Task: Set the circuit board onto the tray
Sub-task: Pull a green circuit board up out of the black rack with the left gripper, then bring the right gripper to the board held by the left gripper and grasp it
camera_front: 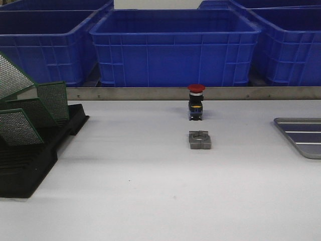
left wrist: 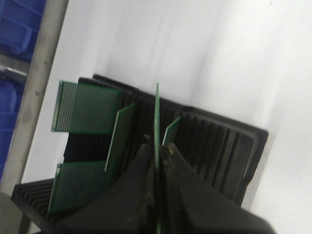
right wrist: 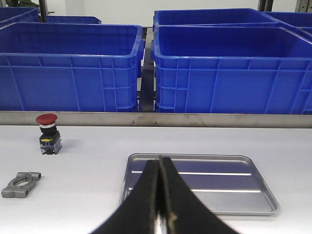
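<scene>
In the left wrist view my left gripper [left wrist: 158,148] is shut on a green circuit board [left wrist: 157,112] seen edge-on, standing over the black slotted rack [left wrist: 219,141]. Several other green boards [left wrist: 85,107] stand in the rack. The silver-grey ribbed tray [right wrist: 229,168] lies on the white table at the right, and its corner shows in the front view [camera_front: 303,133]. My right gripper [right wrist: 160,163] is shut and empty, over the tray's near-left edge. Neither gripper shows in the front view.
The rack [camera_front: 30,165] with its boards [camera_front: 52,100] sits at the table's left. A red push button [camera_front: 196,102] and a grey clamp block [camera_front: 199,140] stand mid-table. Big blue bins [camera_front: 175,45] sit behind a metal rail [camera_front: 150,93].
</scene>
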Robot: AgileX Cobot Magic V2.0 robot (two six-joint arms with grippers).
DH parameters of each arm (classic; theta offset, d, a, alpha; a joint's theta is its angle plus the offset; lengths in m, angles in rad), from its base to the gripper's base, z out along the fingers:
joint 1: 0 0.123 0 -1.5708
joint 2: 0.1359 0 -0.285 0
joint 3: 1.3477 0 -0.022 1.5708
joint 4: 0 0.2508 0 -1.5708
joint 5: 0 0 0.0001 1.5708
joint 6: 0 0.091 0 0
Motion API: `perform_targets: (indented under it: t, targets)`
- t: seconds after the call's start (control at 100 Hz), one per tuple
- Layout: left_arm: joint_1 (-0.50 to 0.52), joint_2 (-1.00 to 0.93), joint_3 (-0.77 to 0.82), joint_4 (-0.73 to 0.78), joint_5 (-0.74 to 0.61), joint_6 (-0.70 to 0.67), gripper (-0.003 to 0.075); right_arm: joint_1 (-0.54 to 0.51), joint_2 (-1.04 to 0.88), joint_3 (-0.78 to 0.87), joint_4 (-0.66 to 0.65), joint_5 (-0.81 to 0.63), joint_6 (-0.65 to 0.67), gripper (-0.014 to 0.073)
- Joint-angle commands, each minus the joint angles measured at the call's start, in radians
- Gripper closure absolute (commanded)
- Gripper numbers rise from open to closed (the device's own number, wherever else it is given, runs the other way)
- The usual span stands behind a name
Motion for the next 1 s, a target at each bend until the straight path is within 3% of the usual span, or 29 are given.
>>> perform_targets:
  t: [0.0, 0.33, 0.55, 0.71, 0.88, 0.99]
  targets:
    - [-0.048, -0.056, -0.034, -0.084, -0.018, -0.011, 0.0741, -0.005, -0.024, -0.031, -0.003, -0.082, -0.003, 0.0652]
    - [-0.255, -0.063, -0.034, -0.504, -0.056, -0.011, 0.0741, -0.005, -0.024, -0.031, -0.003, -0.085, -0.003, 0.0652]
    - [-0.339, -0.027, -0.034, -0.732, -0.069, 0.034, 0.0741, -0.005, -0.024, -0.031, -0.003, -0.124, -0.003, 0.0652]
    - [-0.381, 0.042, -0.034, -0.804, -0.064, 0.104, 0.0741, -0.003, -0.015, -0.089, -0.003, -0.096, -0.002, 0.0652]
    - [-0.383, 0.102, -0.034, -0.814, -0.064, 0.104, 0.0741, -0.003, 0.104, -0.239, -0.016, 0.145, -0.004, 0.0652]
    - [-0.383, 0.127, -0.034, -0.814, -0.064, 0.104, 0.0741, -0.003, 0.208, -0.324, -0.016, 0.206, -0.004, 0.0652]
